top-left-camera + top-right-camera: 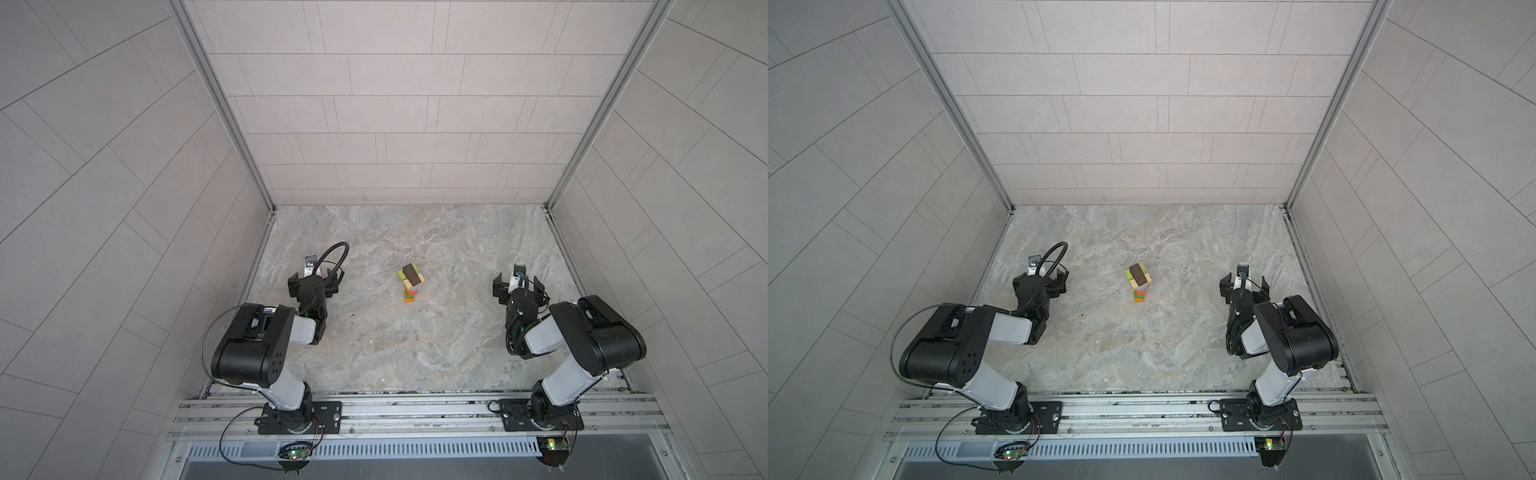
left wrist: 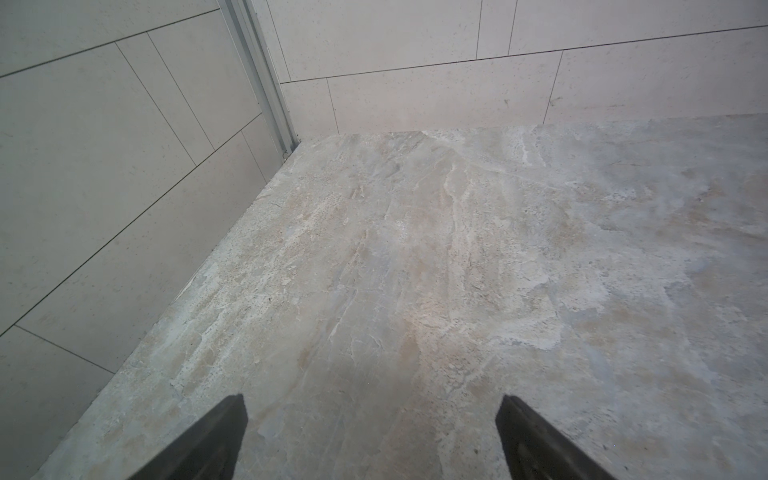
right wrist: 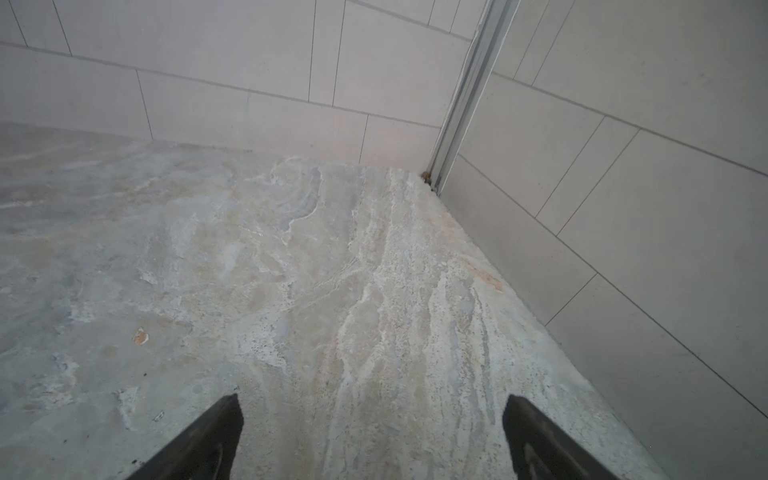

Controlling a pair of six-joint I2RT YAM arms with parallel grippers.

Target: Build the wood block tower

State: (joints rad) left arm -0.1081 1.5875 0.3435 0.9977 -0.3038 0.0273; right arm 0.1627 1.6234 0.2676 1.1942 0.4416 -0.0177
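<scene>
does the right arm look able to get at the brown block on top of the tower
Probably yes: the right gripper is open and empty, and only bare table lies between it and the brown block atop the tower.

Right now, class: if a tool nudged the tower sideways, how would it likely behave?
Probably tips easily: the tower stands narrow on a small orange base. Likely top-heavy: wider layers under the dark brown block overhang.

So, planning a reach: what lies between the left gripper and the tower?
Only bare tabletop separates the left gripper and the tower, visible in both top views.
</scene>
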